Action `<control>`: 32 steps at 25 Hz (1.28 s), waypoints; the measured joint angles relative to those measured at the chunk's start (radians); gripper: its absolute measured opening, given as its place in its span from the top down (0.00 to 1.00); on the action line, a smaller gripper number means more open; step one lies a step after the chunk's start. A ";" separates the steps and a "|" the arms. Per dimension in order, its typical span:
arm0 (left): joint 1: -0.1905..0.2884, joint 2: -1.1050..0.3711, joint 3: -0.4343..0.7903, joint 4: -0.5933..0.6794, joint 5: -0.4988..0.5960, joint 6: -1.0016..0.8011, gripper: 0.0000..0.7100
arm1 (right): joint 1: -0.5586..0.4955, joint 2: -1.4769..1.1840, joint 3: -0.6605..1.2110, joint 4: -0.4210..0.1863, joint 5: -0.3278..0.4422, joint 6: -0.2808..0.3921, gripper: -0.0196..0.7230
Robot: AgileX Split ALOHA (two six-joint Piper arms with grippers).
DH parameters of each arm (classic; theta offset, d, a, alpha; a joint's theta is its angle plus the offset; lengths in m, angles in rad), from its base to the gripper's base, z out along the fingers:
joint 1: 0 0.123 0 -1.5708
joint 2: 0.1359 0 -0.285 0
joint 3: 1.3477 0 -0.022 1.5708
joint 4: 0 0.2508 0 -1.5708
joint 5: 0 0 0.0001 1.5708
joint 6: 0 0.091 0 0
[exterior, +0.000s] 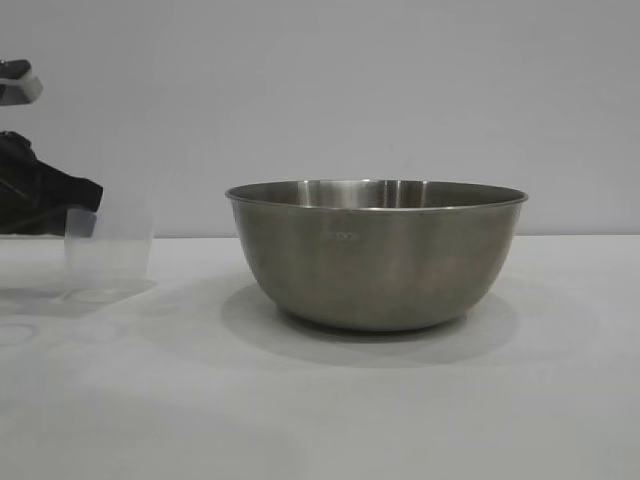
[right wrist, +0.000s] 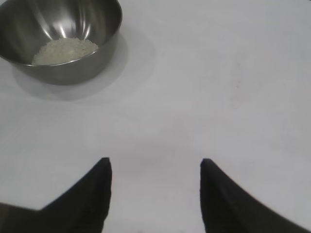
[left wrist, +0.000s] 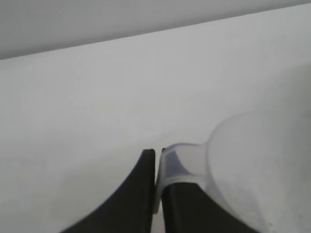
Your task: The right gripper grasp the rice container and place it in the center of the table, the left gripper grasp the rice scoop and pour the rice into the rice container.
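Observation:
The steel rice container (exterior: pixel 376 252) stands on the white table (exterior: pixel 320 420) at the middle. In the right wrist view the rice container (right wrist: pixel 92 56) holds a heap of white rice (right wrist: pixel 64 50). The translucent rice scoop (exterior: pixel 107 250) stands upright at the left. My left gripper (exterior: pixel 45 195) is shut on the scoop's handle (left wrist: pixel 179 162); the cup body (left wrist: pixel 262 170) looks empty. My right gripper (right wrist: pixel 154 162) is open and empty, well away from the bowl, and is out of the exterior view.
A grey wall stands behind the table. Part of the left arm shows at the upper left edge.

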 joint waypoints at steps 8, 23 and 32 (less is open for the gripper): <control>0.000 -0.010 0.179 -0.028 -0.255 0.059 0.70 | 0.000 0.000 0.000 0.001 0.000 0.000 0.47; 0.000 -0.592 0.368 -0.295 -0.121 0.139 0.67 | 0.000 0.000 0.000 0.009 0.000 0.000 0.47; 0.000 -1.000 0.379 -0.589 0.307 0.427 0.67 | 0.000 0.000 0.000 0.009 0.000 0.000 0.47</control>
